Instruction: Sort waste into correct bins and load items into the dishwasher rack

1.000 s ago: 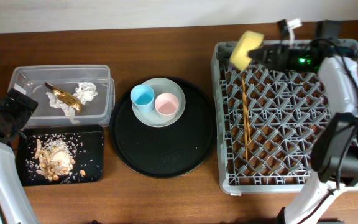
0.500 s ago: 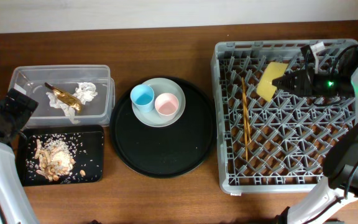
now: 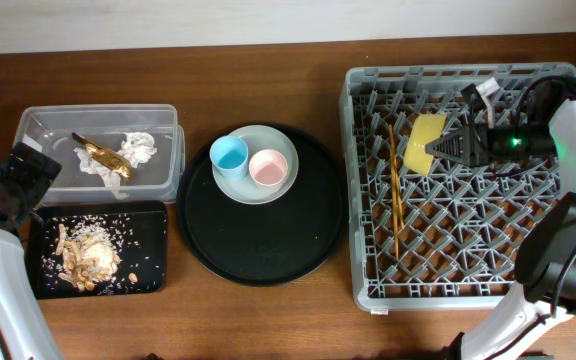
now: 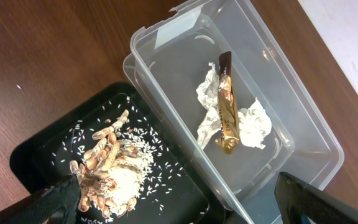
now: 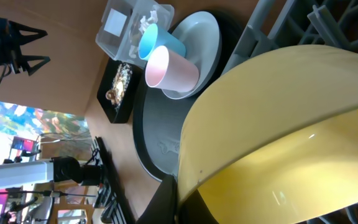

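Smooth, glossy yellow bowl (image 3: 428, 142) is tilted on edge over the grey peg-grid dishwasher rack (image 3: 468, 280), right gripper (image 3: 446, 148) jaws pinching its rim. Left gripper (image 4: 178, 185) jaws gape wide above the clear tub (image 4: 303, 118).

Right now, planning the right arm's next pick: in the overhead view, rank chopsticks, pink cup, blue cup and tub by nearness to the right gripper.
1. Chopsticks, in the rack beside the right gripper.
2. Pink cup, on the plate.
3. Blue cup, just beyond it.
4. Tub, far left.
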